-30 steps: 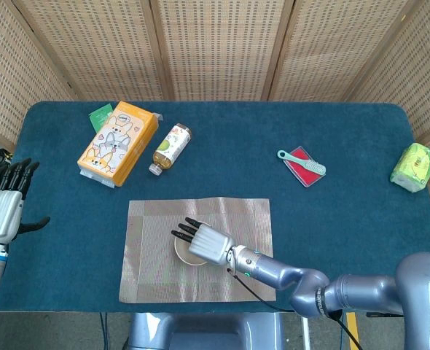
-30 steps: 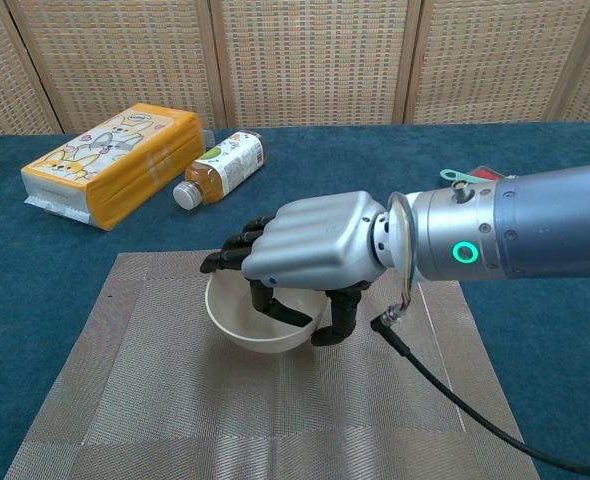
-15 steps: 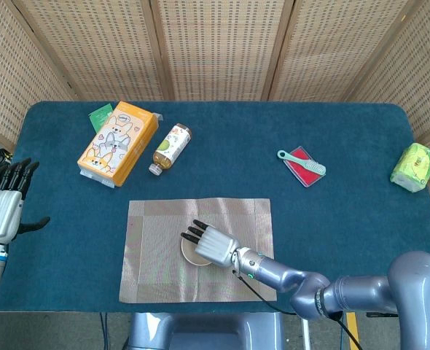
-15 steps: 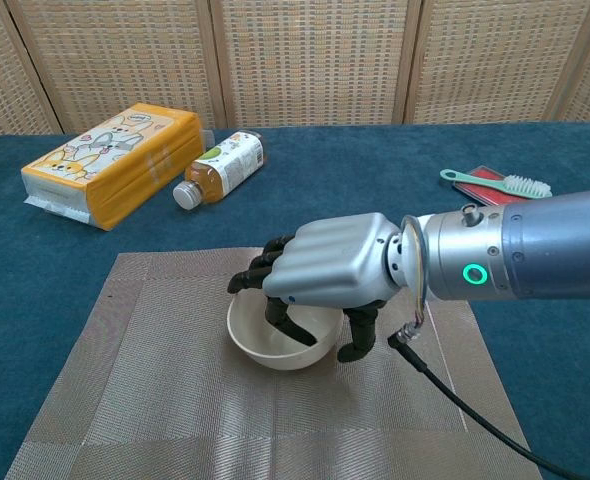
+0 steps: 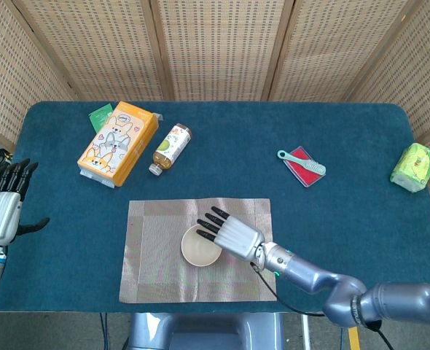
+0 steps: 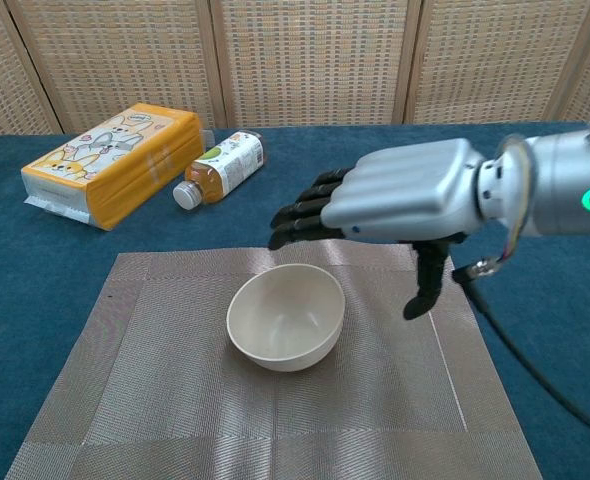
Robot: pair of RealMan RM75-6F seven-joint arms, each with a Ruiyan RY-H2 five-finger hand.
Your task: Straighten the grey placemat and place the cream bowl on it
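The cream bowl point(image 5: 200, 246) point(image 6: 286, 316) stands upright near the middle of the grey placemat point(image 5: 153, 248) point(image 6: 155, 400), and everything else can be placed from that bowl. The placemat lies flat beneath it on the blue table point(image 5: 346, 189) point(image 6: 55, 270), its edges roughly parallel to the table's near edge. The right hand point(image 5: 232, 233) point(image 6: 400, 195) hovers just to the right of the bowl and above its rim, apart from it, holding nothing; its fingers point(image 6: 300, 215) are stretched out and spread, reaching over the bowl's far right edge, and the thumb hangs down clear of the mat. The left hand point(image 5: 2, 208) is well to the left of the bowl, off the table's left edge, fingers pointing up and apart, with nothing in it; only the head view shows it. Beyond the bowl to the far left lie an orange box point(image 5: 119, 143) point(image 6: 110, 160) and, just beside it, a small bottle point(image 5: 170, 148) point(image 6: 223, 165) on its side. Far to the right of the bowl are a green brush point(image 5: 301, 162) resting on a red card point(image 5: 302, 172), and a green packet point(image 5: 415, 168) near the table's right edge.
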